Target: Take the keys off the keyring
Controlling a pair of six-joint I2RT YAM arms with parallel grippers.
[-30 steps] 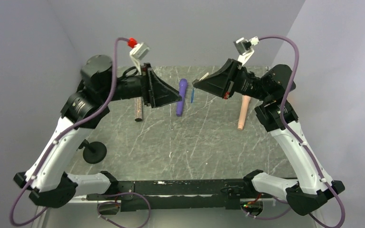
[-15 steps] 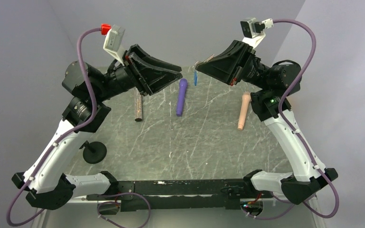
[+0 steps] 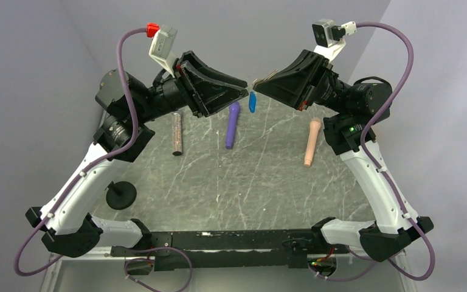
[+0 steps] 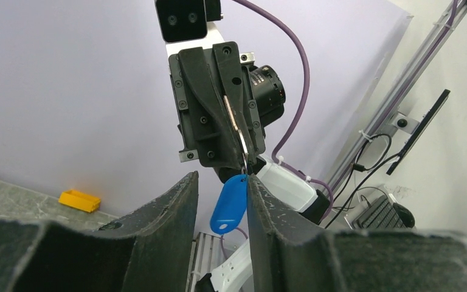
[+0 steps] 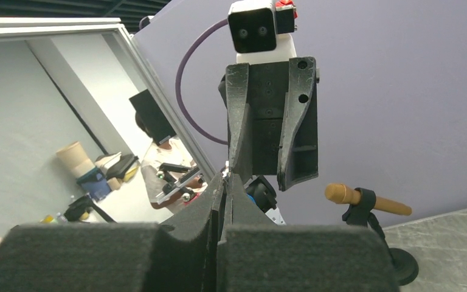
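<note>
Two arms are reaching up off the marble table (image 3: 267, 182) and pointing their grippers at each other above its far half. The right gripper (image 3: 257, 84) is pinching its fingers tight together on the keys (image 4: 235, 121), thin brass-coloured metal pieces seen edge-on between the black pads. From the overhead camera a bit of that metal is poking out past the fingertips.

Below that grip the keyring (image 4: 230, 204) is hanging in the air by its thin wire loop, its blue oblong plastic tag dangling straight down. The left gripper (image 3: 242, 92) is holding its fingers a moderate width apart, and in its own wrist camera the tag is sitting in the gap between them, closer to one finger than the other. Whether the tag is touching that finger I cannot tell.

Down on the table a purple wand (image 3: 232, 125) is lying almost under the two grippers. A peach cylinder (image 3: 311, 142) is lying to the right of it, near the right arm, and a speckled brown cylinder (image 3: 177, 134) is lying to the left. A small black round-based stand (image 3: 120, 194) is sitting near the left arm, closer to the bases. All four are resting well apart from one another.
</note>
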